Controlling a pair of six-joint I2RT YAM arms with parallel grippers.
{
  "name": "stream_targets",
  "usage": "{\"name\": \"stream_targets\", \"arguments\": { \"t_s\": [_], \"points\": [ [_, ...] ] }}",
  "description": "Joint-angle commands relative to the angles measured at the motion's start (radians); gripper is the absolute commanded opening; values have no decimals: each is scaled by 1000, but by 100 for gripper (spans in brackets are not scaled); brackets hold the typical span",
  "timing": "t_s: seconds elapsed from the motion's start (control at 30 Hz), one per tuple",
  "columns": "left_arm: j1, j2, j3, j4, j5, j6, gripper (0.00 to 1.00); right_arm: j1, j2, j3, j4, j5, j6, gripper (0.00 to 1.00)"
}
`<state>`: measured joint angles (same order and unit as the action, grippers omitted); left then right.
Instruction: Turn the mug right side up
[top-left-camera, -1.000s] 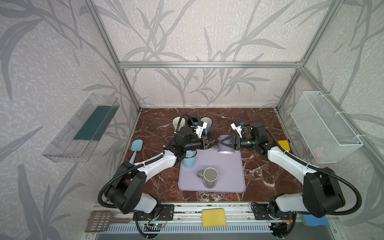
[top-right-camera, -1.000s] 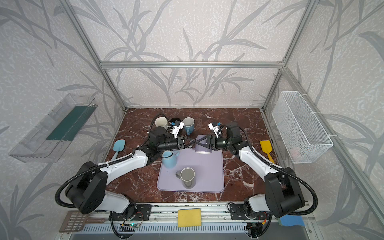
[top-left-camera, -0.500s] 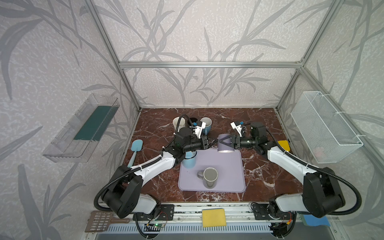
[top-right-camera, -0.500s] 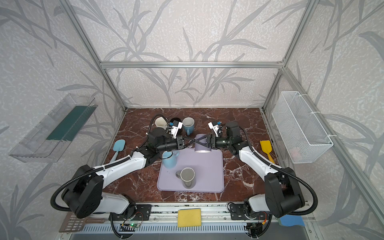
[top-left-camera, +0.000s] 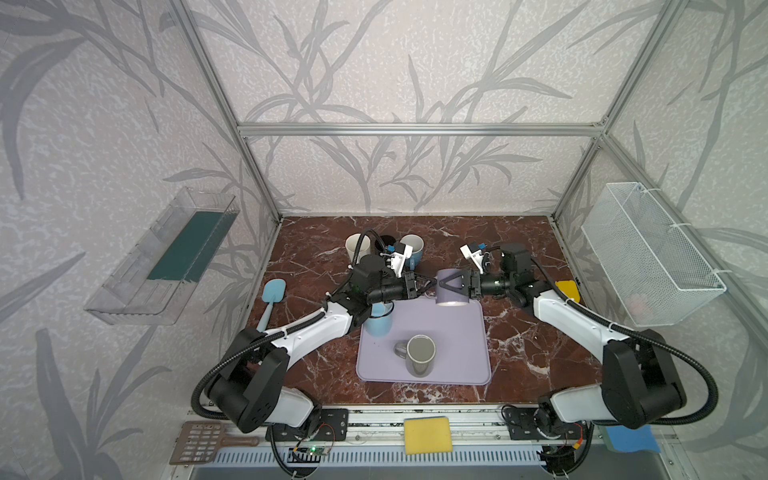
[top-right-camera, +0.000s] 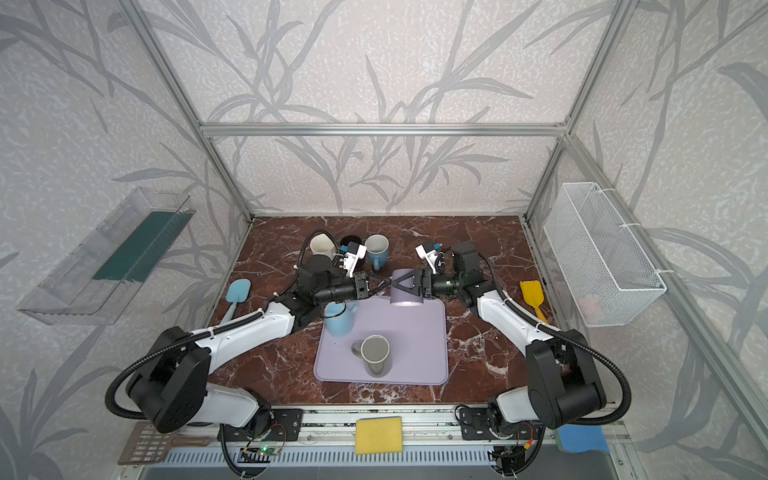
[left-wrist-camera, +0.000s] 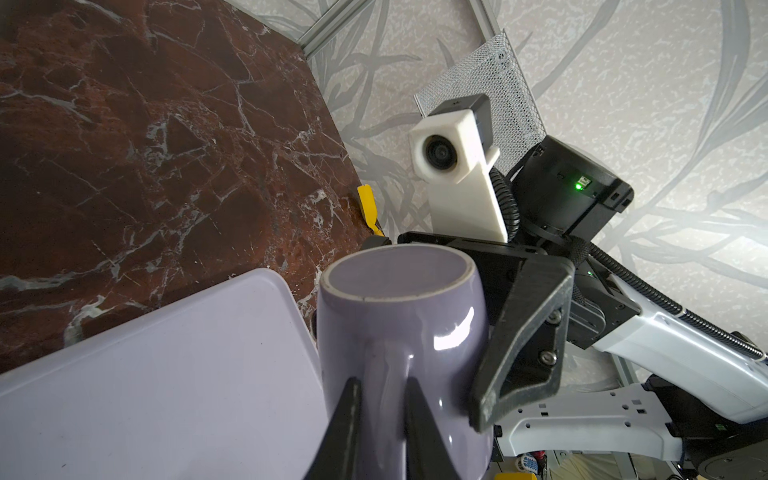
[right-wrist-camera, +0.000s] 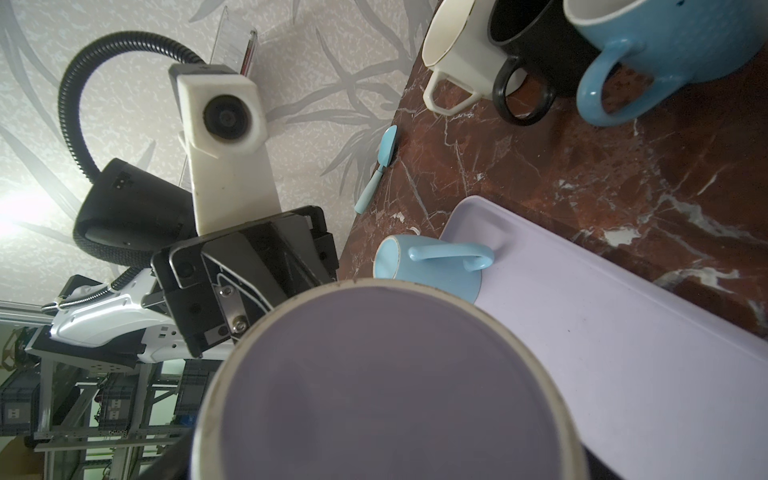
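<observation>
In a top view the purple mug stays aloft over the tray's far edge. The right hand grasps its body, and the left hand stays clenched on its handle. The tray holds a grey mug and a blue mug.

Lilac mug cut off by the right wrist view's edge; basket's content, perhaps pink, blurred.

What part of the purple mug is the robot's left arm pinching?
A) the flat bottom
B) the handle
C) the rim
B: in the left wrist view, the left gripper has its jaws shut on either side of the handle of the purple mug.
</observation>
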<state>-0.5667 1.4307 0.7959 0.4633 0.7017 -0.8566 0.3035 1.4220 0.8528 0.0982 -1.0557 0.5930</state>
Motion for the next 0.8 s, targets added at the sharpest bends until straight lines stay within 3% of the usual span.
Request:
{"name": "stream_targets", "arguments": {
  "t_s": [0.0,0.27,0.77],
  "points": [
    [17,10,21,-80,-11,-51,15,-7,-11,52,28,-24,-155,42],
    [16,13,22,-90,37,-71,26,-7,-28,66,-37,-21,-281,39],
    [16,50,62,-173,122,-26,21,-7,-15,134,-193,-104,-430,38]
  ]
}}
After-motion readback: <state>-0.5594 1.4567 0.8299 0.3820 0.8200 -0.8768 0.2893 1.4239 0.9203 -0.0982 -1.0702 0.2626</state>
